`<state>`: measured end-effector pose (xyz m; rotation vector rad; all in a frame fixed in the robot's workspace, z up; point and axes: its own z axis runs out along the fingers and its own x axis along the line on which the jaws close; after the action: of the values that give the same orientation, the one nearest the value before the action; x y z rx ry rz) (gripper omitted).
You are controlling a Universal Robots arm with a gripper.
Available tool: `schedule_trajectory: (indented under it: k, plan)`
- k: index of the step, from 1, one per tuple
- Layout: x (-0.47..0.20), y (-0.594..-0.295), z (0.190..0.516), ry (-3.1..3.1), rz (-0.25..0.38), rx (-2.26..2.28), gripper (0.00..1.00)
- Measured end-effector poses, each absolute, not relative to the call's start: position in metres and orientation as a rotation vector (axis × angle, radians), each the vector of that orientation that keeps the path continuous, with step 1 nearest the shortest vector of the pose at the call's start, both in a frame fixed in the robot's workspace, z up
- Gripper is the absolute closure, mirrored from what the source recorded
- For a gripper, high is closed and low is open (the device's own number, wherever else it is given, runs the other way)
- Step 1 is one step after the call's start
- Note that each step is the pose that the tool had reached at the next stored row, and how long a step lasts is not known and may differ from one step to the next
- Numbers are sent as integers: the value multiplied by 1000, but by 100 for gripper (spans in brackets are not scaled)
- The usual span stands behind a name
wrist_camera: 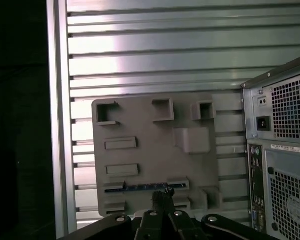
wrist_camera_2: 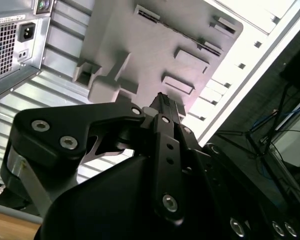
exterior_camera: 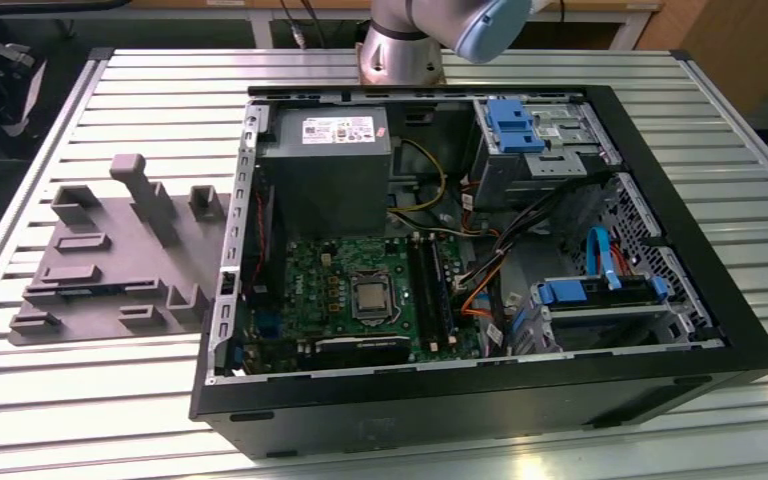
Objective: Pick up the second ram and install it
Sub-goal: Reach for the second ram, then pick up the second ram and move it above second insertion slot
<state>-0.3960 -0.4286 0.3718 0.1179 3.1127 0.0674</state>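
Note:
The second ram (wrist_camera: pixel 140 188) shows in the first wrist view as a thin blue-green strip standing on edge in a long slot of the grey fixture plate (wrist_camera: pixel 155 145). My gripper (wrist_camera: pixel 162 199) hangs well above that plate with its fingertips together and nothing between them, off to one side of the ram's slot. In the second wrist view the gripper (wrist_camera_2: pixel 162 102) points at the grey fixture plate (wrist_camera_2: pixel 155 40). The exterior view shows the fixture plate (exterior_camera: pixel 111 265) on the table at the exterior view's left of the open computer case (exterior_camera: pixel 491 400). The motherboard's long black slots (exterior_camera: pixel 427 285) lie inside the case.
The case holds a grey power supply (exterior_camera: pixel 324 165), blue drive cages (exterior_camera: pixel 598 295) and loose orange and black cables (exterior_camera: pixel 484 280). The slatted metal table (exterior_camera: pixel 117 400) carries everything. The case's rear panel (wrist_camera: pixel 285 150) stands beside the fixture plate. The arm's base (exterior_camera: pixel 404 50) is at the table's far edge.

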Motion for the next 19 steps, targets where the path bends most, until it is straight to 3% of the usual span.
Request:
schedule_trajectory:
  k: [19]
  plan:
    - [-403, -435, 368, 3113, 67, 118, 89]
